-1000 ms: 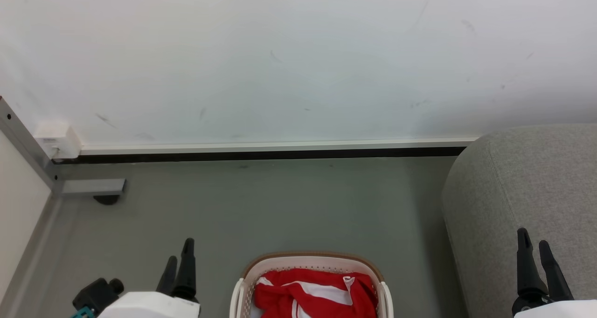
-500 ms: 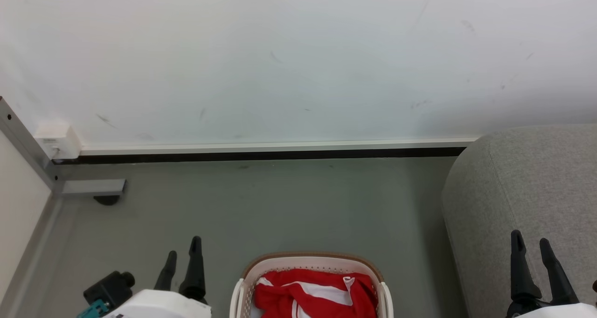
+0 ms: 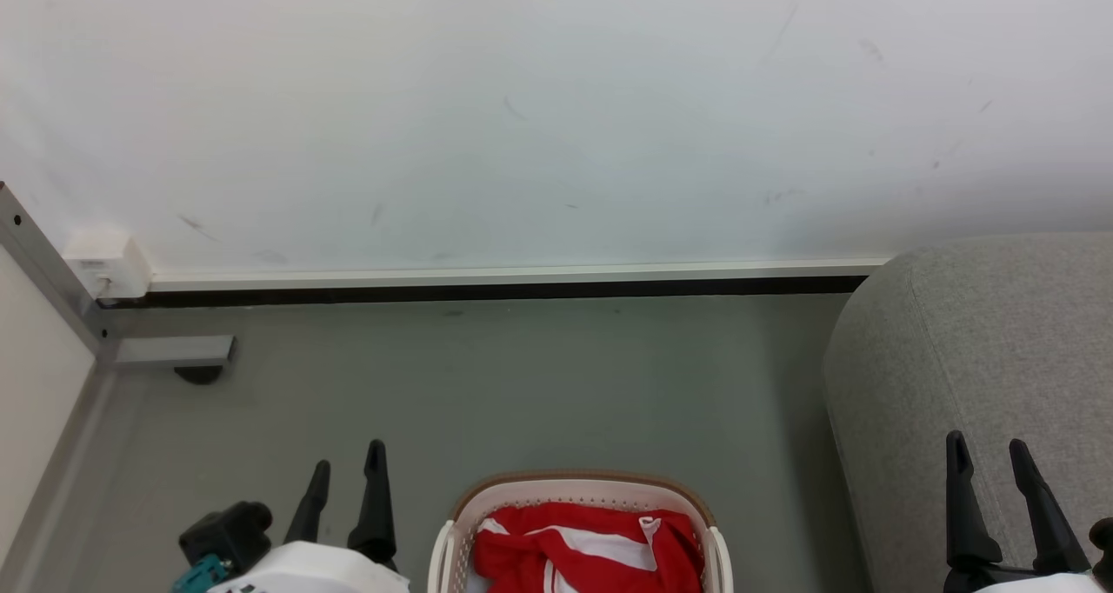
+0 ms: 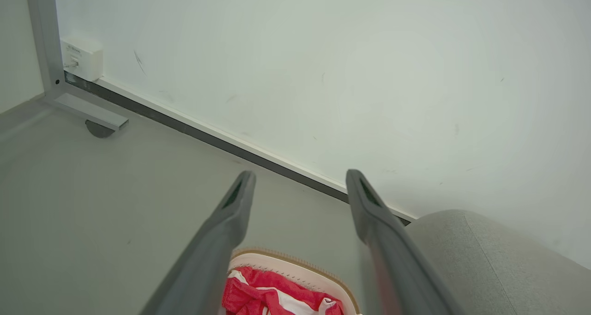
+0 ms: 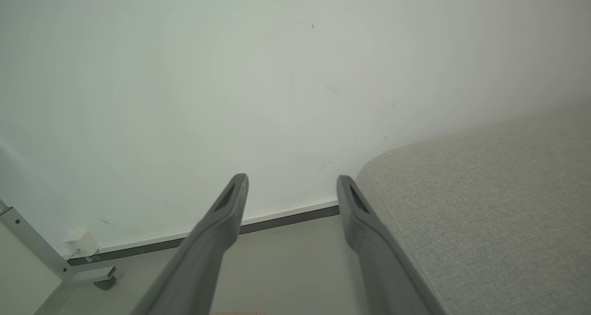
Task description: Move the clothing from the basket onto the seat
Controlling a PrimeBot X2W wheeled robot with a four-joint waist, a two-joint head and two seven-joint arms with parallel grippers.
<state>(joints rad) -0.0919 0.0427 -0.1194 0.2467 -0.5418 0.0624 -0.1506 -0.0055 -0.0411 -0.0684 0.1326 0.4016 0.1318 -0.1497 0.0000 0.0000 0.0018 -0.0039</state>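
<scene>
1. Grippers: left gripper (image 3: 348, 458) has slid right, toward the basket (image 3: 578, 480), in the last second; right gripper (image 3: 987, 443) barely shifted. Both spread wide, holding nothing.
2. Red-and-white clothing (image 3: 574, 545) lies in the basket, untouched. I read this as approach only, no pick started.
3. Grey seat (image 3: 983, 332) stands right of the basket; no clothing on the part I see.
4. Basket's near half is cut off at frame bottom; can't tell what's under the red pile.

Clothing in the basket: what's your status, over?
Left gripper, right gripper: jaws open, empty. Clothing in basket, untouched. Nothing blocks the seat.
</scene>
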